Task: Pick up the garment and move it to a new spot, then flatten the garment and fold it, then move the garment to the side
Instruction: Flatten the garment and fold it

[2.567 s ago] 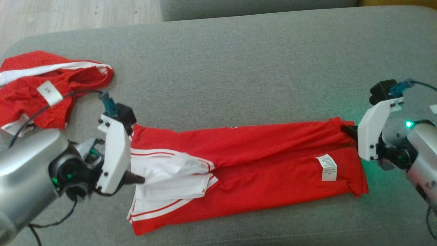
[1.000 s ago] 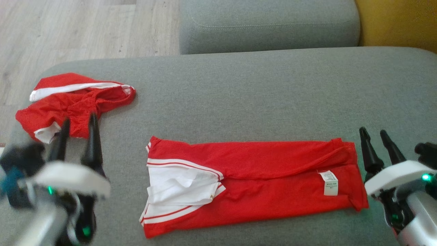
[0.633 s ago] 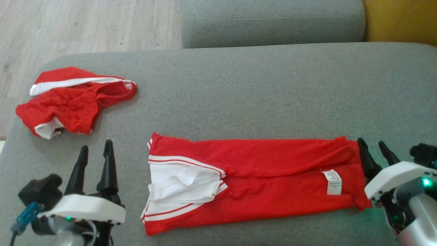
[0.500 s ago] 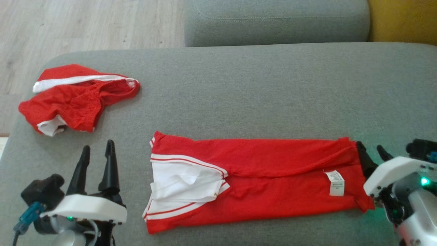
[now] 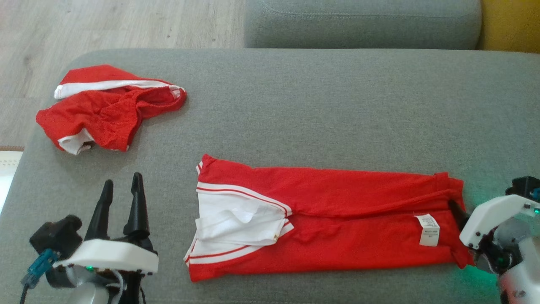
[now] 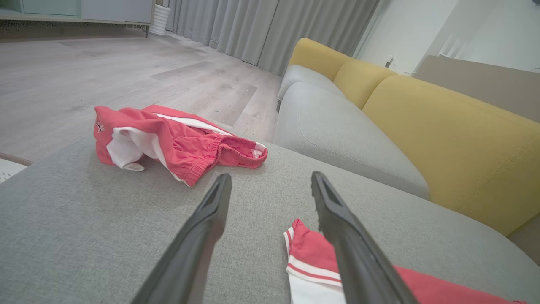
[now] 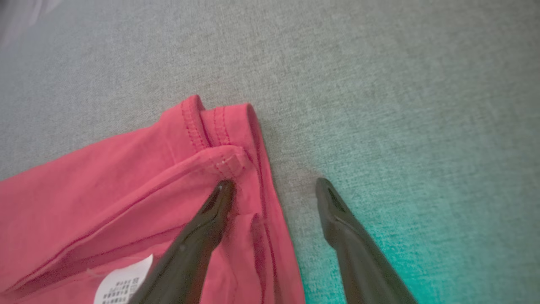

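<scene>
At the lower left of the head view, the left gripper (image 5: 121,182) points nearly level over the gray cushion (image 5: 295,105). Its two dark fingers are spread and hold nothing, just left of the long red garment (image 5: 337,207). The right gripper (image 7: 274,183) leans in low at that garment's right end, fingers parted and empty, with one tip over the stitched hem and the other over bare cushion tinted green. Two red garments with white trim lie on the cushion: the long one, folded into a strip near the front edge, and a crumpled red garment (image 5: 109,105) well apart at the far left. One white care tag (image 5: 429,230) sits near the strip's right end, its print too small to read.
</scene>
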You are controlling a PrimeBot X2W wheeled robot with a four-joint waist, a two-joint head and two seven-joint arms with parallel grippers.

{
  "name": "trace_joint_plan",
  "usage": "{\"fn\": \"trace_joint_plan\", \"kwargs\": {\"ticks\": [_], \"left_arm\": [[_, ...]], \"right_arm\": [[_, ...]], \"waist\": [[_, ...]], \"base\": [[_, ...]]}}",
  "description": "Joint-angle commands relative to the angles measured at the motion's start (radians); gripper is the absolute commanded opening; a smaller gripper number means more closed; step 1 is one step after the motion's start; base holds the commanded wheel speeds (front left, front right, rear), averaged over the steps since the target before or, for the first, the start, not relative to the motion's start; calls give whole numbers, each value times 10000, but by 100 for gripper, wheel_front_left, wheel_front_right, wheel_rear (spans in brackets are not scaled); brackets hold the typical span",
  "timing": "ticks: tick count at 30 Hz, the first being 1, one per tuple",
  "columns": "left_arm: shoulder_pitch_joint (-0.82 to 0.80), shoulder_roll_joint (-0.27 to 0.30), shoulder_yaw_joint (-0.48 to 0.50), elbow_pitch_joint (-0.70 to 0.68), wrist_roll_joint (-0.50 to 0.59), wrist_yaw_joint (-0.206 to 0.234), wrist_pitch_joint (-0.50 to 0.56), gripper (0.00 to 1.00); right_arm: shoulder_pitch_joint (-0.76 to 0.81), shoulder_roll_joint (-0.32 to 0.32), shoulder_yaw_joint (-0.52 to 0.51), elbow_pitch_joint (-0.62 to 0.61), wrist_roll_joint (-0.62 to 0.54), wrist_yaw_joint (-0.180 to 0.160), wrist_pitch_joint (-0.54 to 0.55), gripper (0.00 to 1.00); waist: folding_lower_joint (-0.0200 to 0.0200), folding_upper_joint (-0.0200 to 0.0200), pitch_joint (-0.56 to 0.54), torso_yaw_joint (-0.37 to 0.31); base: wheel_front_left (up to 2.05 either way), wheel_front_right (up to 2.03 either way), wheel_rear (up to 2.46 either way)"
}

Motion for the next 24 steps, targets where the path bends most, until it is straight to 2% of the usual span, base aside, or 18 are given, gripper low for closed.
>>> {"fn": "trace_joint_plan", "kwargs": {"ticks": [1,11,12,13,15,16,21,24], "left_arm": [[-499,55,474,-237,104,-102,-77,100],[-527,-117,667,-26,266,-247,-78,100],[-529,-132,680,-9,272,-264,-78,100],[-532,-147,690,6,280,-281,-78,100],[-541,-181,707,31,295,-308,-78,100],[-547,-198,712,49,300,-323,-78,100],[-555,-234,761,163,302,-394,-78,100],[-538,-261,813,205,304,-412,-78,100]], "right_arm": [[95,138,231,-150,-96,-7,497,100],[911,538,80,-1734,-182,-7,2227,98],[936,567,30,-1877,-231,-7,2324,84],[955,593,-17,-2000,-293,-7,2419,63],[968,669,-111,-2225,-373,-7,2570,29],[982,695,-158,-2320,-422,-7,2622,0],[1029,793,-384,-2706,-557,-7,2568,0],[1006,778,-625,-3108,-694,-7,1987,0]], "waist": [[0,0,29,11],[0,0,52,-90],[0,0,52,-97],[0,0,53,-98],[0,0,59,-84],[0,0,60,-70],[0,0,79,-25],[0,0,72,-28]], "base": [[0,0,0],[0,0,0],[0,0,0],[0,0,0],[0,0,0],[0,0,0],[0,0,0],[0,0,0]]}}
